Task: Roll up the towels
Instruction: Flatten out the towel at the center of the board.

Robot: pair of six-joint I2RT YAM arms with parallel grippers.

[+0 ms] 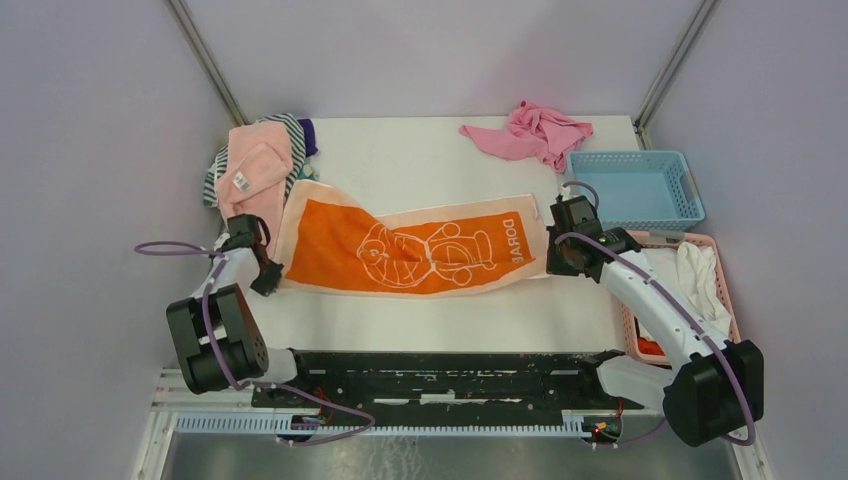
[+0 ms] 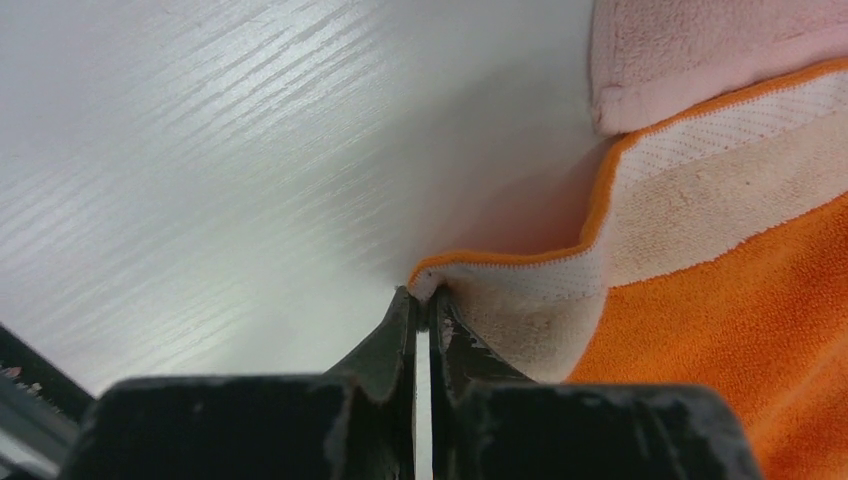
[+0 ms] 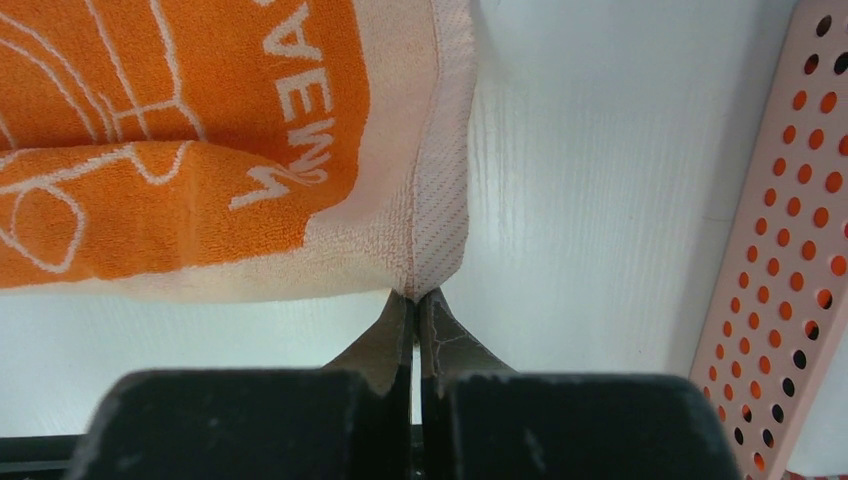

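Note:
The orange towel [image 1: 420, 250] with its white line drawing lies spread out across the middle of the table. My left gripper [image 1: 268, 280] is shut on its near left corner; in the left wrist view the fingertips [image 2: 425, 295] pinch the orange-edged hem of the towel [image 2: 720, 300]. My right gripper [image 1: 552, 262] is shut on the near right corner, and in the right wrist view its tips [image 3: 417, 295] pinch the peach hem of the towel [image 3: 200, 130]. The pale pink towel [image 1: 255, 170] with a white label lies crumpled at the back left, touching the orange one [image 2: 700, 50].
A striped cloth [image 1: 213, 178] lies under the pink towel. A bright pink cloth [image 1: 530, 130] sits at the back. A blue basket [image 1: 635, 190] and a pink perforated basket [image 1: 722, 262] [image 3: 790, 250] holding white cloth stand at the right.

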